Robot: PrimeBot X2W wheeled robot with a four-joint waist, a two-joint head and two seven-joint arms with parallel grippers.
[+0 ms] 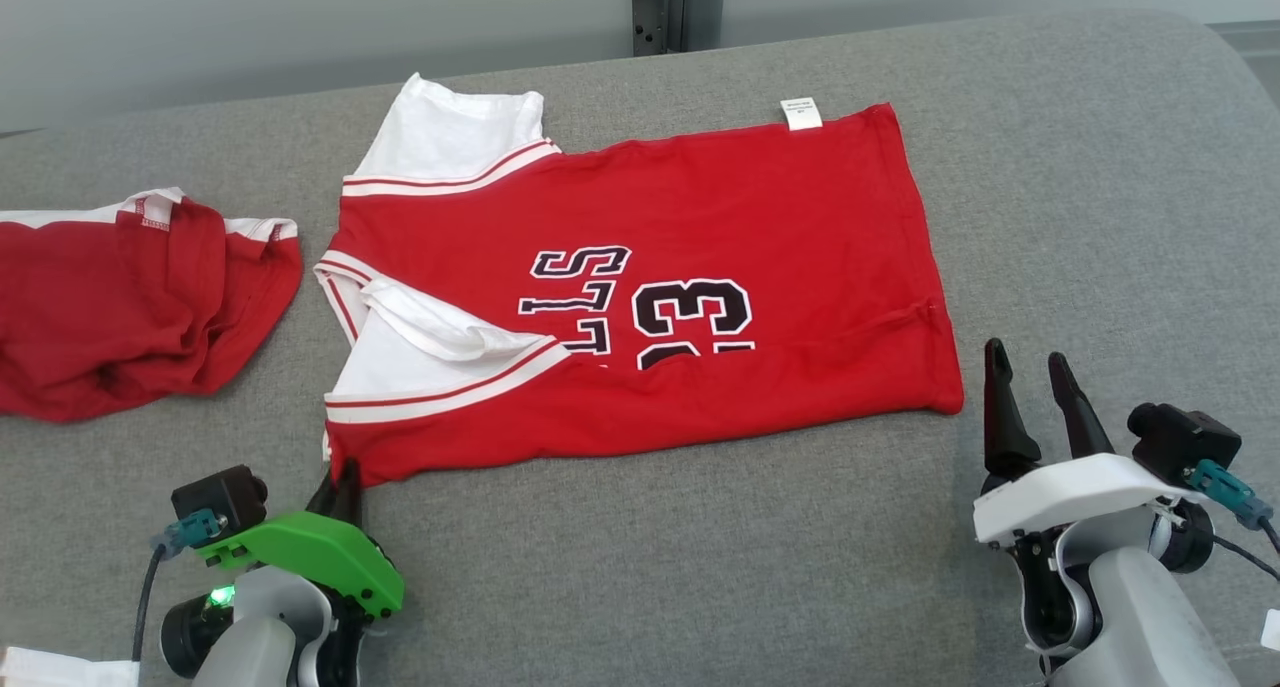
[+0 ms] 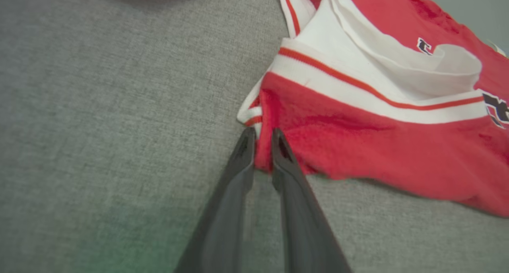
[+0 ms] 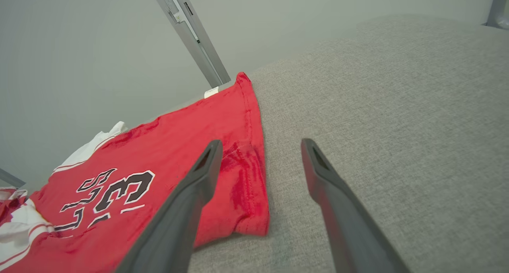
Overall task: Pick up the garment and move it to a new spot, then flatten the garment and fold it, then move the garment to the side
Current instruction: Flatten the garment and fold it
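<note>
The garment [image 1: 650, 267] is a red jersey with white sleeves and black lettering, spread on the grey padded surface [image 1: 1100, 217] with its near side folded over the print. My left gripper [image 1: 345, 482] is at the jersey's near left corner. In the left wrist view its fingers [image 2: 262, 140] are pinched together on the red cloth [image 2: 377, 146] of that corner. Off the near right corner of the hem, my right gripper [image 1: 1030, 367] stands open on bare grey fabric. In the right wrist view its fingers [image 3: 260, 146] straddle the edge of the hem [image 3: 179, 157] without touching it.
A second red and white garment [image 1: 130, 297] lies crumpled at the far left. A metal post [image 1: 660, 7] stands against the wall behind the surface. Bare grey fabric runs along the front and right. Something white [image 1: 60, 667] shows at the bottom left corner.
</note>
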